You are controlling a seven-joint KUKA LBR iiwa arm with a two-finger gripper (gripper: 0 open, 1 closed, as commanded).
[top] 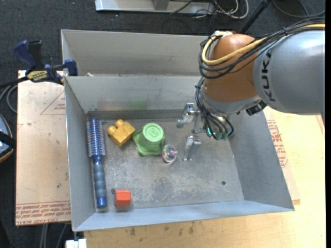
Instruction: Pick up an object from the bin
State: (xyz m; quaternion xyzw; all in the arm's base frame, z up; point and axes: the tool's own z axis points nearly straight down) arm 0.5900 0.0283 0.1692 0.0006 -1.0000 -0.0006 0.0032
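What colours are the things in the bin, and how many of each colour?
Blue: 1, the hairbrush
Yellow: 1, the block
Green: 1, the round cup
Orange-red: 1, the small cube
Clear: 1, the little shiny ball
Total: 5

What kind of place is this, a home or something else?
Probably a robotics lab: a KUKA arm reaches into a grey metal bin holding a blue hairbrush and a yellow block, with loose cables on the floor.
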